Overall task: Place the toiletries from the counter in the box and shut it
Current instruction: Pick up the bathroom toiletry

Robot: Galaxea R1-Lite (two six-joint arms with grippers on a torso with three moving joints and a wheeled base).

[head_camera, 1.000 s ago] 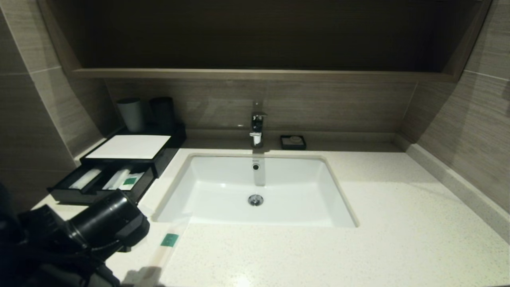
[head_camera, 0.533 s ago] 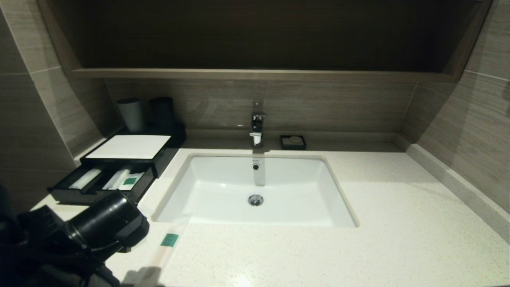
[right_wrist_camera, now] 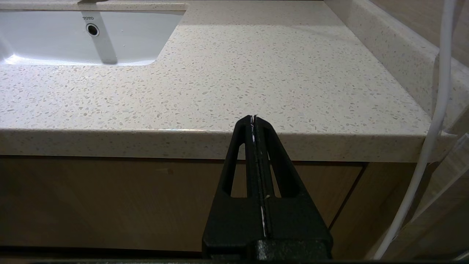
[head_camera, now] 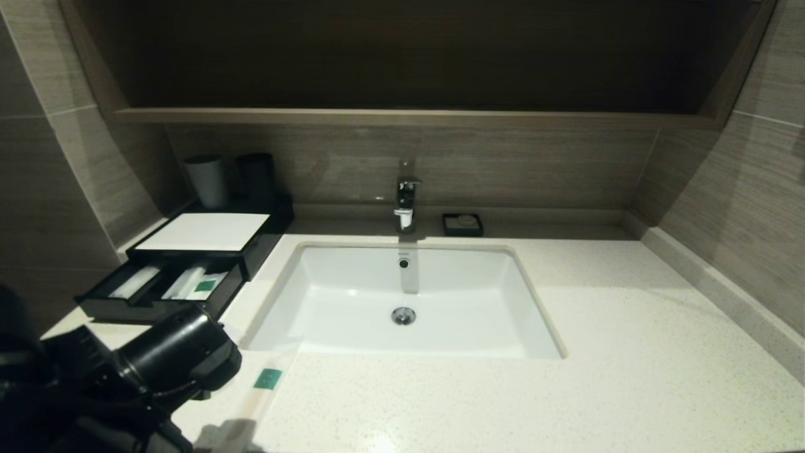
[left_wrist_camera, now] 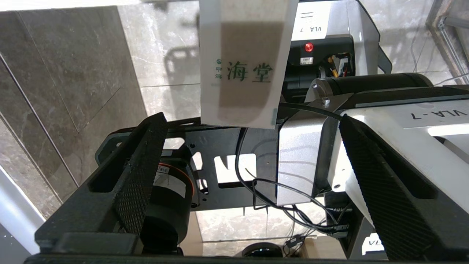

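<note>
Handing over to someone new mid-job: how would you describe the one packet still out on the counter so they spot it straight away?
Start at the white sink set in the speckled counter. Go to its near left corner, just right of the left arm: a long thin clear packet lies on the stone, running toward the front edge. Its green square label marks it, and unlike the packets in the open drawer, it lies loose outside.
</note>
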